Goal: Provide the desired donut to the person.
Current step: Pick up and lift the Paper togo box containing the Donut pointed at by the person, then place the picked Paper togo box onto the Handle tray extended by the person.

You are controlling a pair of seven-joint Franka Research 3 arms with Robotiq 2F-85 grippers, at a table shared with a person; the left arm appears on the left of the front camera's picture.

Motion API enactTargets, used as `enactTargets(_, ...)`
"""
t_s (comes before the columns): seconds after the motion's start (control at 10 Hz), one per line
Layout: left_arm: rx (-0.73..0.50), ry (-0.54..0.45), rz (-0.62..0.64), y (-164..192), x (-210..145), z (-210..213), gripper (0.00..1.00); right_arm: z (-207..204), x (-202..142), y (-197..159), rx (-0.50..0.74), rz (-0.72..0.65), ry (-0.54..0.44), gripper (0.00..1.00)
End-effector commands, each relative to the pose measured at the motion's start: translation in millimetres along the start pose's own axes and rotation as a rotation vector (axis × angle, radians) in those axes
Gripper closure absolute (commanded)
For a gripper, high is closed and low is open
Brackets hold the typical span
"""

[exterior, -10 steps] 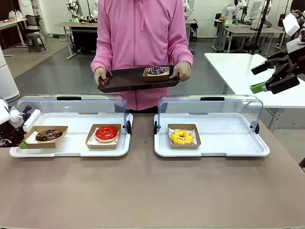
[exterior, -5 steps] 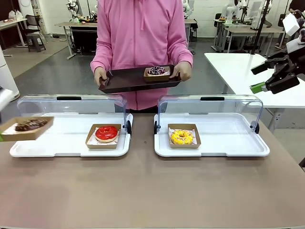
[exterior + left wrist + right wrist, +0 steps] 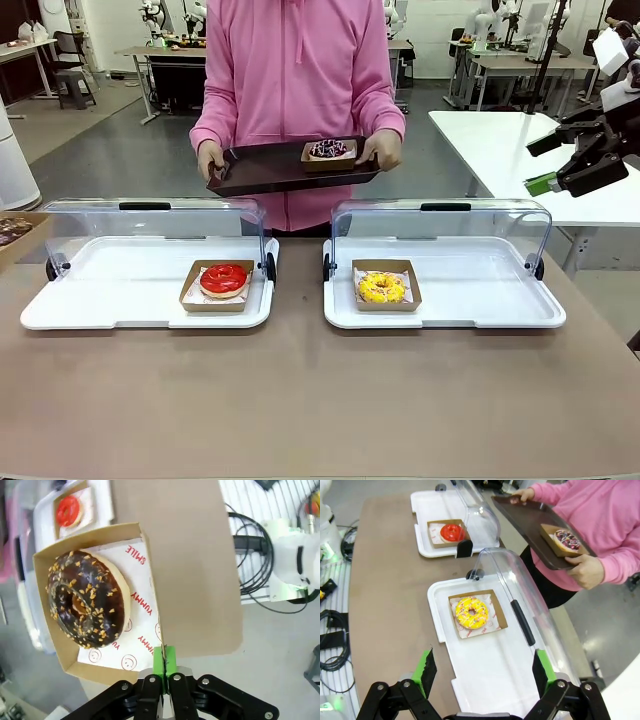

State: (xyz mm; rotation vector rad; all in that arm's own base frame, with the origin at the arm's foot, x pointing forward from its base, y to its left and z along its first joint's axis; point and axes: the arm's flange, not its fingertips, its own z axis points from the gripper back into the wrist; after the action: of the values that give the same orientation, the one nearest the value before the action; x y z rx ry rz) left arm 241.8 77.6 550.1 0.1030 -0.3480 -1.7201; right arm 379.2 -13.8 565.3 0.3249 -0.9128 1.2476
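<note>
A: Start at the left gripper point(image 3: 164, 664): how are the fingers?

B: Pressed together on the thin wall of a cardboard box point(image 3: 51, 625); the green pads point(image 3: 159, 661) pinch it from both sides.

A: Any writing?

B: On the paper liner point(image 3: 142, 587) inside the box, in red: "SMILE" and "YUMMY", with small smiley faces; I can read nothing else.

A: And on the liner?

B: The chocolate donut point(image 3: 85, 600), dark-glazed and flecked with nut crumbs; in the front view its box sits at the picture's left edge point(image 3: 12, 232), outside the left display case point(image 3: 120, 312) and half cut off by the frame.

A: The right gripper point(image 3: 484, 666)?

B: Fingers spread wide with nothing between them; it hangs out to the right point(image 3: 535, 165), well apart from the right display case point(image 3: 480, 305), where a yellow donut point(image 3: 381, 288) lies.

A: The person point(image 3: 296, 70)?

B: At the far side, in pink, both hands on a dark tray point(image 3: 265, 168) carrying a sprinkled donut point(image 3: 328, 149); a red donut point(image 3: 224, 279) sits in the left case.

A: What differs from a second ago?

B: The chocolate donut's box then lay at the left end of the left case with the gripper at it; half a second ago it was lifted over the case's edge; now it has gone farther left; the right gripper has not shifted.
</note>
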Motion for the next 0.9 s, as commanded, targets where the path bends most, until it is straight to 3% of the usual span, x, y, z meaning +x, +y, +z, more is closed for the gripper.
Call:
enactTargets(0.0, -0.165, -0.135, -0.142, 17.1, -22.1, -74.1, 1.00, -1.1, -1.3, 0.6, 0.007, 0.006, -0.001, 0.00)
enactTargets(0.1, 0.000, 0.000, 0.000, 0.0, 0.0, 0.0, 1.00, -1.1, -1.3, 0.6, 0.007, 0.006, -0.001, 0.00)
enactTargets(0.8, 0.000, 0.000, 0.000, 0.0, 0.0, 0.0, 1.00, -1.1, -1.3, 0.6, 0.007, 0.006, -0.001, 0.00)
